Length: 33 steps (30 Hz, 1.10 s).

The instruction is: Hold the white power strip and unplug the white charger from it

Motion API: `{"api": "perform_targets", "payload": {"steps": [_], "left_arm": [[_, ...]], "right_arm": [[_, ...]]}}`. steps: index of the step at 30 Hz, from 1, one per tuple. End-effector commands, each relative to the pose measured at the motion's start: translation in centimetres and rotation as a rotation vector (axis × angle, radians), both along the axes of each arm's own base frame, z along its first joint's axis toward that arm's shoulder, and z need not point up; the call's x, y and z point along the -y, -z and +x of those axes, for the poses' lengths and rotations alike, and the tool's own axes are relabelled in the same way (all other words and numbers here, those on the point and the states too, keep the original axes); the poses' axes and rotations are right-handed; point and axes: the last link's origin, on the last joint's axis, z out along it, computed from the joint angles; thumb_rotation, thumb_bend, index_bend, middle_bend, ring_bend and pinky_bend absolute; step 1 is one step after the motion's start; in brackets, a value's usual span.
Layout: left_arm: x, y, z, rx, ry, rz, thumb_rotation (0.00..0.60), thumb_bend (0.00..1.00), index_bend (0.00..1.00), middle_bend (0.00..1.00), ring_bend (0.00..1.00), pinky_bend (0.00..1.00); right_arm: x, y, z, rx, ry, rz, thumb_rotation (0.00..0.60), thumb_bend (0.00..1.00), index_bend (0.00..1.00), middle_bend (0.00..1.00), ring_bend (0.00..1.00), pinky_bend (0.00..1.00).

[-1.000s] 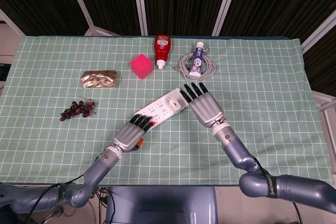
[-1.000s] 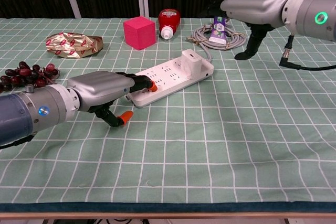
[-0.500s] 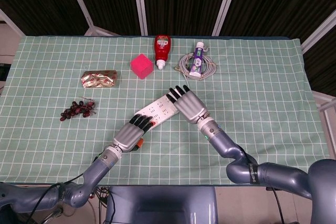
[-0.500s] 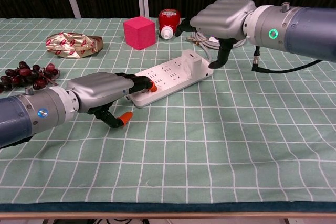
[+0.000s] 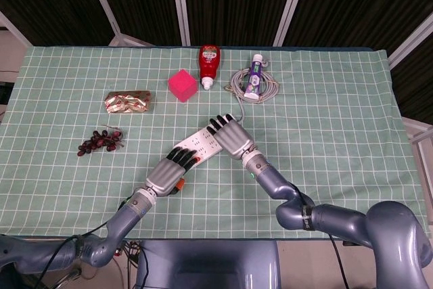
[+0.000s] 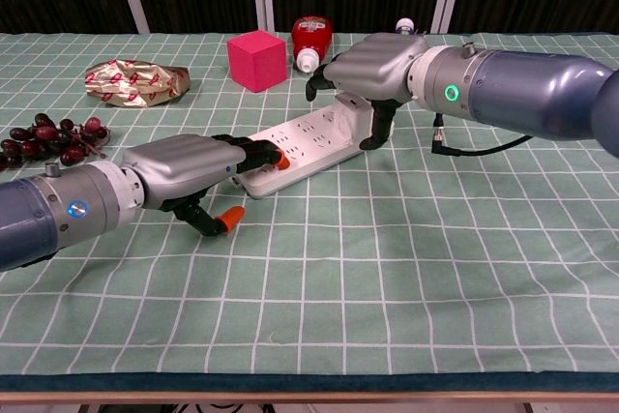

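Note:
The white power strip [image 5: 200, 144] [image 6: 302, 141] lies slantwise in the middle of the table. My left hand [image 5: 169, 172] [image 6: 184, 169] presses its fingertips [image 6: 267, 156] flat on the strip's near end, thumb down on the cloth beside it. The white charger [image 6: 350, 126] stands plugged in at the far end. My right hand [image 5: 230, 138] [image 6: 375, 67] arches over it, thumb down against its right side, fingers stretched above and past it without clearly touching. In the head view the hand hides the charger.
Behind the strip lie a pink cube [image 5: 183, 86], a red bottle [image 5: 208, 63] on its side, and a grey cable coil [image 5: 268, 89] with a purple tube on it. A gold wrapper [image 5: 128, 101] and dark grapes [image 5: 99, 141] sit at the left.
My right hand has come down and leftwards from above the cable coil to sit over the charger. The left hand and the strip have stayed put.

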Motion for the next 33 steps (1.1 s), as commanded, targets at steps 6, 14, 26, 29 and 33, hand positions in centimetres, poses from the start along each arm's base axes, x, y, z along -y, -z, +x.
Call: {"api": "perform_targets", "payload": {"steps": [6,14,26,29,33], "left_arm": [[-0.1,0.1,0.1,0.008,0.003,-0.004,0.600,0.53,0.11,0.03,0.00,0.06],[-0.1,0.2,0.1,0.011,0.006,-0.008,0.600,0.53,0.11,0.03,0.00,0.06],[-0.1,0.2,-0.1,0.011,0.004,-0.007,0.600,0.53,0.11,0.03,0.00,0.06],[-0.1,0.3,-0.1,0.009,0.004,-0.009,0.600,0.53,0.11,0.03,0.00,0.06],[-0.2,0.4,-0.2,0.008,0.003,-0.009,0.600,0.53,0.11,0.03,0.00,0.06]], "right_arm": [[0.7,0.6,0.6,0.025,0.009,-0.018,0.600,0.33,0.19,0.14,0.15,0.24],[1.2,1.0,-0.4,-0.013,0.038,-0.027,0.600,0.33,0.23,0.16,0.15,0.24],[1.6,1.2,-1.4,-0.007,0.089,-0.032,0.600,0.33,0.25,0.16,0.15,0.24],[1.6,1.3,-1.4,-0.006,0.088,-0.030,0.600,0.33,0.26,0.16,0.15,0.24],[1.6,1.4,-1.3,0.002,0.087,-0.028,0.600,0.32,0.29,0.16,0.15,0.24]]}}
